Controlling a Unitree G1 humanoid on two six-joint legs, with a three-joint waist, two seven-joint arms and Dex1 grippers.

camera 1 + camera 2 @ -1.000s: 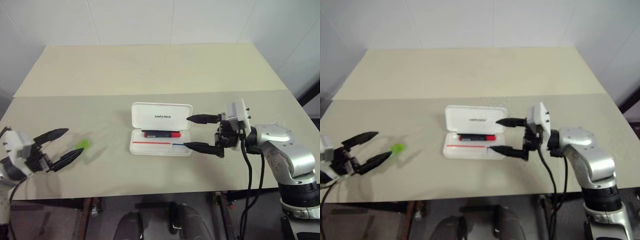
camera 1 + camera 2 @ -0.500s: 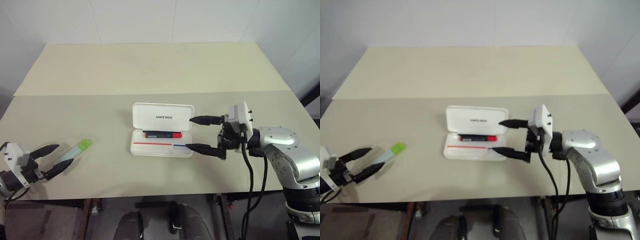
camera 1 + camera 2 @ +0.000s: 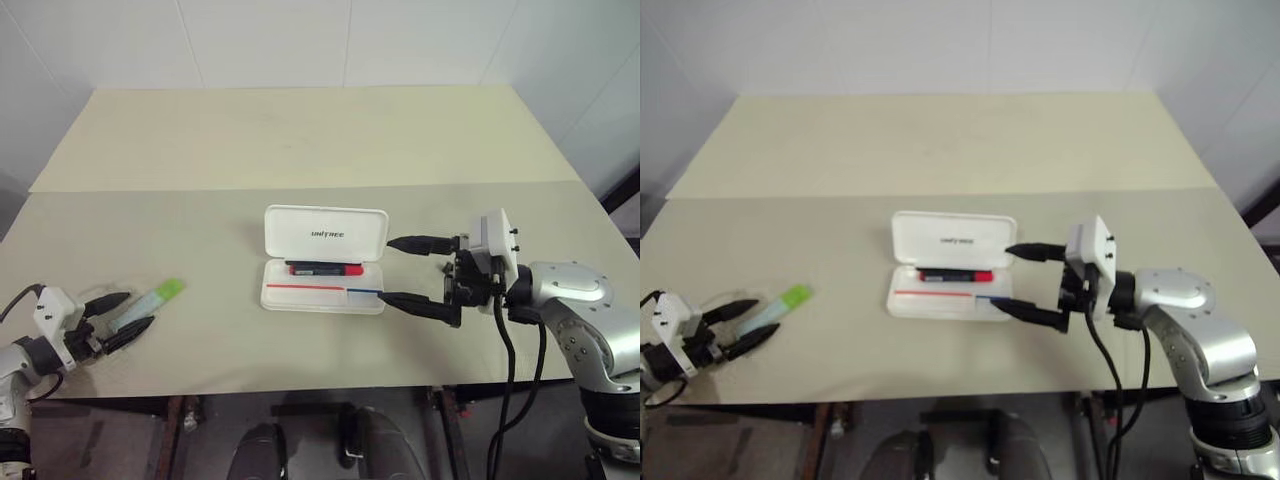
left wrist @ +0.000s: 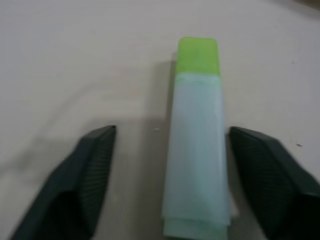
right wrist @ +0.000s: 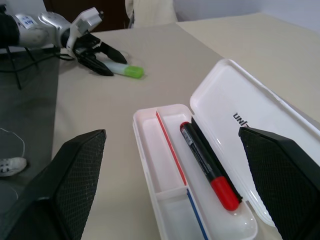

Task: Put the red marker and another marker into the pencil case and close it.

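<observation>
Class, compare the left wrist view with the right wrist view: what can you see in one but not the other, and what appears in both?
Left wrist alone: a close look at the left gripper's fingers either side of the green marker, with gaps on both sides.
Right wrist alone: the open case with the red marker lying inside, framed by the right gripper's own wide-apart fingers.
Both: the green marker lying on the table between the left gripper fingers.
</observation>
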